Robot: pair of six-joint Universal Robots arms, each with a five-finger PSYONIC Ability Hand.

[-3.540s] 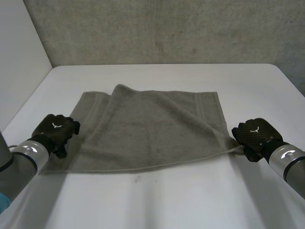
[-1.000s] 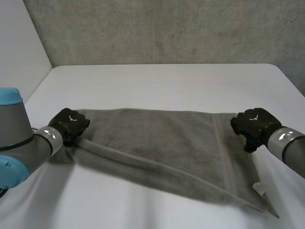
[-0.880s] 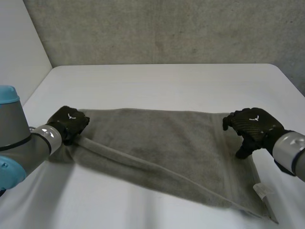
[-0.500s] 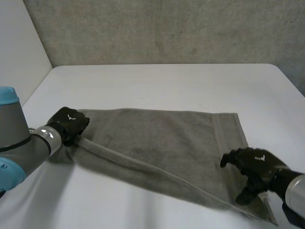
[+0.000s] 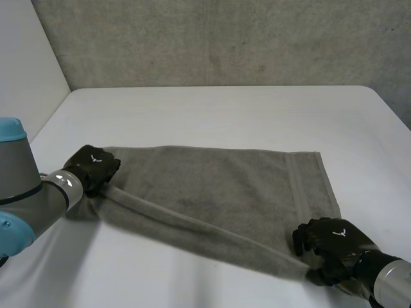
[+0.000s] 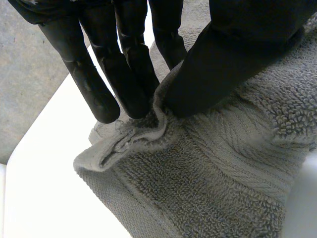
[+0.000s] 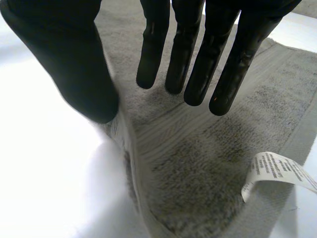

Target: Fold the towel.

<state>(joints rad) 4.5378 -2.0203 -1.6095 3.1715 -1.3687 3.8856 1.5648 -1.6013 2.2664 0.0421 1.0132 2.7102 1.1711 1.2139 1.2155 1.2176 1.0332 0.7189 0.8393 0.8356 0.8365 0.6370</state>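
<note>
Pinching the towel (image 5: 218,186) in our left hand (image 5: 95,168), we could miss the edge beneath our right hand (image 5: 331,244), fingers (image 7: 182,59) spread.

The towel (image 5: 225,192) is lying across the table's (image 5: 212,115) middle, reaching from near the left edge toward the near right corner. The left hand (image 5: 95,168) is pinching its left corner. The right hand (image 5: 331,240), fingers straight, is sitting at its near right end. Open room is lying between the towel and the far edge, where the wall (image 5: 225,38) is rising.
</note>
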